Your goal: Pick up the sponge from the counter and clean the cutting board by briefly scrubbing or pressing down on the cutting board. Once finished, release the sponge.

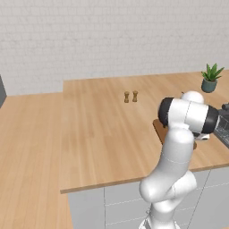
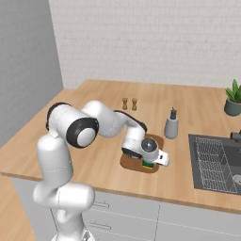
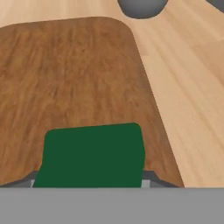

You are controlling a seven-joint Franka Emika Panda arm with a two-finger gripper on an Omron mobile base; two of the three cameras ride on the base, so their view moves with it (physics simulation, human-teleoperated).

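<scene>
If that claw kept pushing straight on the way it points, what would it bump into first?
Probably the cutting board: the gripper points down at it, with the green sponge between its fingertips, so the sponge would press on the board first.

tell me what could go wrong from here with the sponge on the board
The sponge sits near the board's edge, so a sideways scrub could push it off onto the counter. The grey bottle stands just beyond the board; a long stroke that way might knock it. The gripper is low over the sponge, and how well it holds cannot be told, so the sponge could slip during scrubbing.
</scene>
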